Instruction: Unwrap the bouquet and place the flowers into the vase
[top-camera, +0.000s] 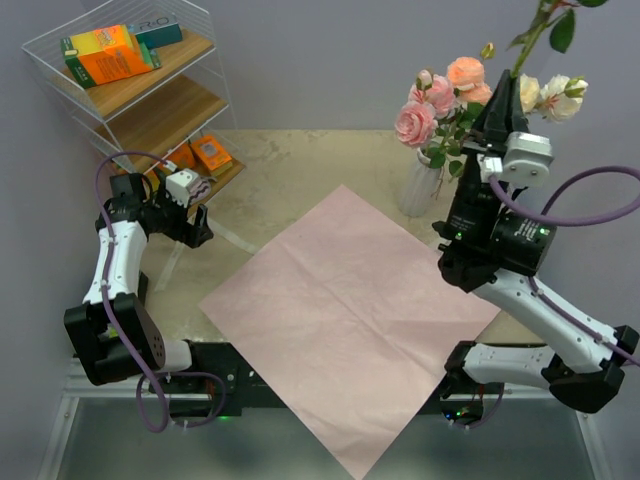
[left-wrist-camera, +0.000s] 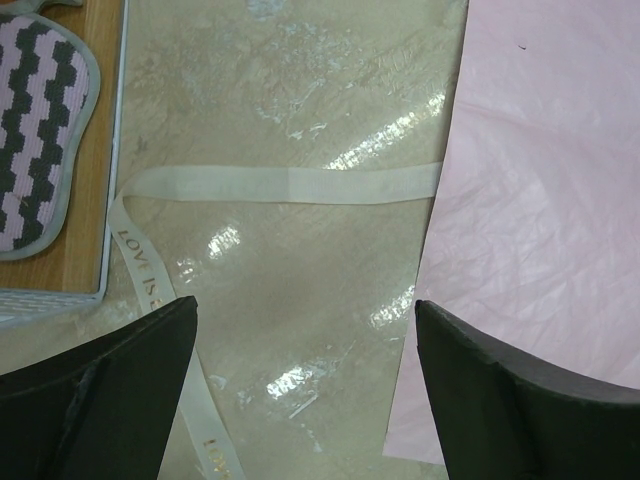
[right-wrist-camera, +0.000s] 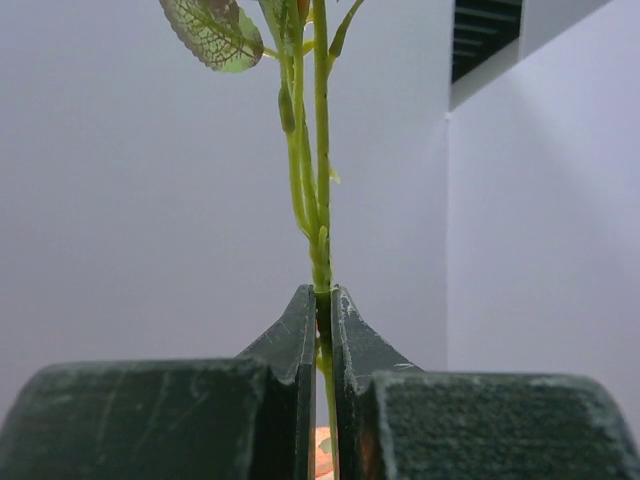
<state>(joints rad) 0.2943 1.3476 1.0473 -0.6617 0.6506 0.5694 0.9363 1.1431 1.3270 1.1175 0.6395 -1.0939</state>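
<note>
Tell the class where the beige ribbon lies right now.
In the left wrist view, the beige ribbon lies flat on the table, on the left side, between the pink paper and the wire shelf.

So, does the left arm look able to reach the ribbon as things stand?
Probably yes: the ribbon lies flat on bare table just ahead of the open left tool, with only its right end covered by the pink paper.

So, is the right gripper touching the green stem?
Touching. The right wrist view shows the right gripper shut on the green stem, which is pinched from both sides with no gap.
</note>
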